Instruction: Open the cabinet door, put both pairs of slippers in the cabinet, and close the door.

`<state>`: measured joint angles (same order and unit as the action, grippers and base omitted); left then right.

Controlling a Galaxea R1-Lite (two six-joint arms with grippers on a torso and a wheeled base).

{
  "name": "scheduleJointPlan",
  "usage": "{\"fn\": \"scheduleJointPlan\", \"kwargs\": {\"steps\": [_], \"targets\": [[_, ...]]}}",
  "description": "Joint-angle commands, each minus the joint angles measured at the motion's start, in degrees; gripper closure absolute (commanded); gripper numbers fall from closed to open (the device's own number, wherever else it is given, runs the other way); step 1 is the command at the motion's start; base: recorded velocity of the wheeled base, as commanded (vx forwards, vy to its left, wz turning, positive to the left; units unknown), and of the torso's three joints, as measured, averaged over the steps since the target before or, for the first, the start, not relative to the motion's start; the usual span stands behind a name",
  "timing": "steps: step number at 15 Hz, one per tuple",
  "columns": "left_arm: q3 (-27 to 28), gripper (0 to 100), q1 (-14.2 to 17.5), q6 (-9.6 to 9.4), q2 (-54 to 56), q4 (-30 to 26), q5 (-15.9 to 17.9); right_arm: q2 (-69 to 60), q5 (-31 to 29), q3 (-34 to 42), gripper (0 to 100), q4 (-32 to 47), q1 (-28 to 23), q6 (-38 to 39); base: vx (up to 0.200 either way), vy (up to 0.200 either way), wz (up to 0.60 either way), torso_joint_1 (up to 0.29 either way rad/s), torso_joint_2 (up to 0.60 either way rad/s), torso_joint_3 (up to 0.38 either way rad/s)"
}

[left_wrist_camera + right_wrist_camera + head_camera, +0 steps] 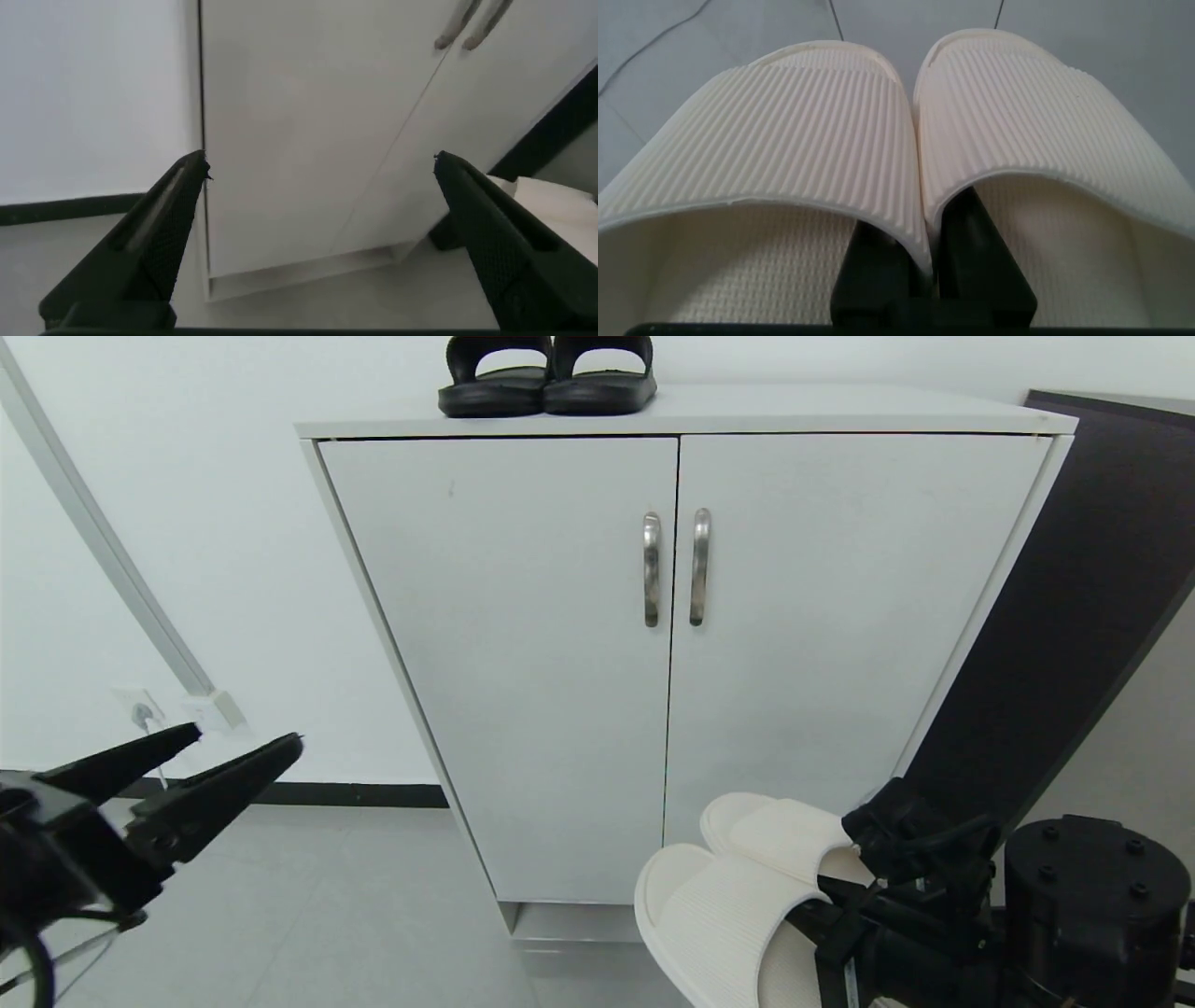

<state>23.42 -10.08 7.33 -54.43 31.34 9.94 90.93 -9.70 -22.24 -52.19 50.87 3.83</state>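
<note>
Right wrist view: fingers (976,257) clamp white slippers (813,121).

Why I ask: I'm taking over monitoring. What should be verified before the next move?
1. Cabinet doors open: not ok, both are shut.
2. Left hand free for a handle: ok, open and empty.
3. Handles unobstructed: ok, nothing in front of them.
4. White slippers secure: ok, right hand is clamped on their adjoining inner sides.
5. Black slippers located: ok, side by side on the cabinet top.
6. Room inside the cabinet: cannot tell, the doors hide it.
</note>
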Motion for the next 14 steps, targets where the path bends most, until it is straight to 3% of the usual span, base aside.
{"fn": "scheduleJointPlan", "kwargs": {"steps": [1, 4, 5, 7, 9, 10, 14], "targets": [[4.4, 0, -5.9, -0.03, -7.0, 0.1, -1.4, 0.6, 0.0, 0.0, 100, 0.0, 0.0, 0.0, 0.000, 0.000, 0.00, 0.000, 0.00, 0.000], [11.2, 0, -16.8, -1.00, -14.7, 1.1, -7.9, 2.6, 0.0, 0.0, 100, -0.1, -0.2, 0.4, 0.000, 0.000, 0.00, 0.000, 0.00, 0.000], [12.8, 0, -18.3, -1.44, -16.4, 1.9, -8.4, 2.7, 0.0, 0.0, 100, -0.5, -0.2, 0.5, 0.000, 0.000, 0.00, 0.000, 0.00, 0.000], [19.6, 0, -25.4, -1.70, -21.1, 2.8, -8.9, 2.6, 0.0, 0.1, 100, -0.9, -0.3, 0.5, 0.000, 0.000, 0.00, 0.000, 0.00, 0.000], [25.4, 0, -27.1, -2.93, -25.7, 2.8, -8.8, 2.9, 0.0, -0.4, 100, -0.9, -0.9, 0.5, 0.000, 0.000, 0.00, 0.000, 0.00, 0.000], [30.9, 0, -27.6, -4.34, -31.2, 2.8, -8.5, 3.6, 0.1, -0.4, 100, -1.1, -1.4, 0.6, 0.000, 0.000, 0.00, 0.000, 0.00, 0.000], [41.1, 0, -33.4, -3.55, -42.3, 2.8, -6.9, 4.3, 0.4, -1.0, 100, -1.5, -2.2, 0.7, 0.000, 0.000, 0.00, 0.000, 0.00, 0.000]]}}
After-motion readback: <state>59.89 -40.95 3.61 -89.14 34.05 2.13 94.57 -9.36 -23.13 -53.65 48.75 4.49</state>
